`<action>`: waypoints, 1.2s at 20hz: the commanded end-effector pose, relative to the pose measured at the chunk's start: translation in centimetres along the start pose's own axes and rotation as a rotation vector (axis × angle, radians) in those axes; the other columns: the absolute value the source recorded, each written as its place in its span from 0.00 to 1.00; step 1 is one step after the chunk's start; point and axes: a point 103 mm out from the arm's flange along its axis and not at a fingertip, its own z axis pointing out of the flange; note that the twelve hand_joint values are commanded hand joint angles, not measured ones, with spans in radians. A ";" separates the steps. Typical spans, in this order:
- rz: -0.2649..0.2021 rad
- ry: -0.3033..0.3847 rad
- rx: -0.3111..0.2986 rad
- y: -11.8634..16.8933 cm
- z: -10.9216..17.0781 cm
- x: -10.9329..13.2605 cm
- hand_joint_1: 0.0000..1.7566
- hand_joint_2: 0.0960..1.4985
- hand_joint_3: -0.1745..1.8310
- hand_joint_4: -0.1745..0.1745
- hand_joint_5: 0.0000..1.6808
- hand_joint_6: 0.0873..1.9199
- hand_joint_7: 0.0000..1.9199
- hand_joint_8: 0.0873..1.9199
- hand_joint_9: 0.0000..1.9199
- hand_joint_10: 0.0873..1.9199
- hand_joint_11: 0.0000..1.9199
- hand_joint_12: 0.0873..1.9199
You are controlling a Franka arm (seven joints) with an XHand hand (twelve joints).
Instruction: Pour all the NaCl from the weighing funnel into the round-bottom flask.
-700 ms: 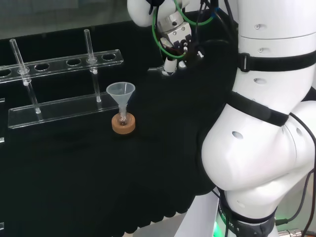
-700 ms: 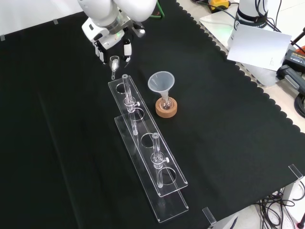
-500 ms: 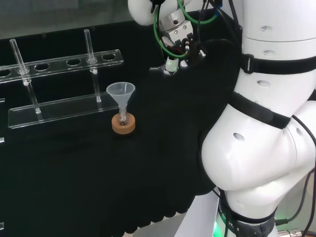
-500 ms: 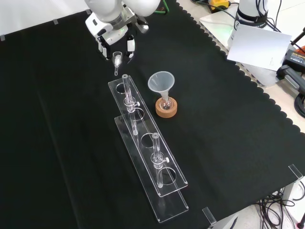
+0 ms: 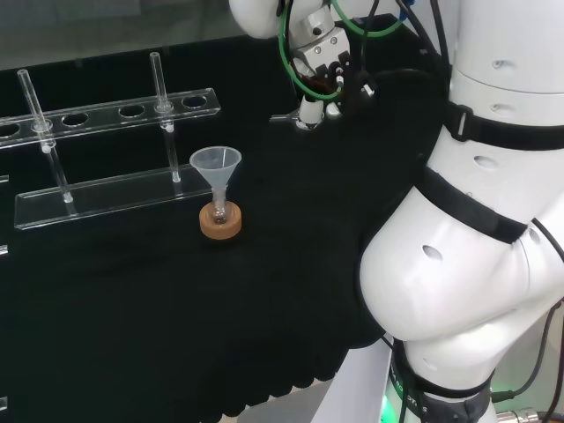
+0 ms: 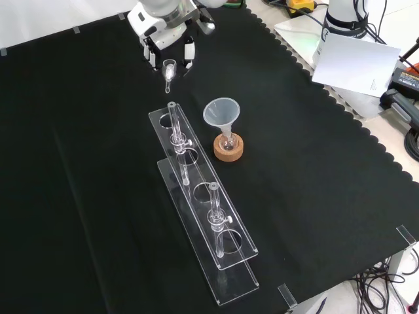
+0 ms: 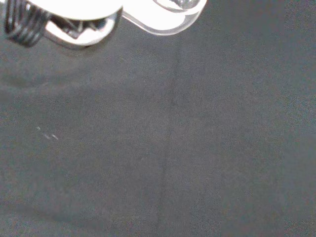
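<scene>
Since the earlier frame my hand [image 5: 322, 66] has lifted and drawn back toward the arm, carrying the weighing funnel [image 5: 300, 117] higher over the cloth. From the head view, I see the fingers curled around that small clear funnel, its spout pointing left and roughly level, which I judge keeps the NaCl inside while I travel. The round-bottom flask [image 5: 220, 214] sits in its cork ring [image 5: 220, 224], well apart to the lower left, with a plastic funnel [image 5: 216, 167] standing in its neck to widen the target. A clear tube rack [image 5: 106, 150] stands behind it with two glass tubes upright.

From the front view, the hand [image 6: 169, 40] is at the top, clamped on the weighing funnel [image 6: 169, 69], whose stem hangs down toward the rack's [image 6: 203, 216] far end. The flask [image 6: 228, 139] stands just beside the rack, on its right, still to be reached. Black cloth covers the tabletop [image 6: 327, 209]; a scalloped edge, white sheet and cables lie beyond at right.

From the wrist view, a blurred white part of the hand [image 7: 74, 12] hangs over bare, faintly creased cloth
</scene>
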 end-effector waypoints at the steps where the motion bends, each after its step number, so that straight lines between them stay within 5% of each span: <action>1: 0.003 -0.032 0.009 -2.5 -0.9 0.7 0.66 0.37 0.38 1.00 0.90 0.05 0.57 0.20 0.74 0.00 0.61 0.39; 24: -0.045 -0.107 0.032 -7.2 -4.0 6.1 0.66 0.38 0.38 1.00 0.90 0.04 0.57 0.21 0.73 0.00 0.61 0.39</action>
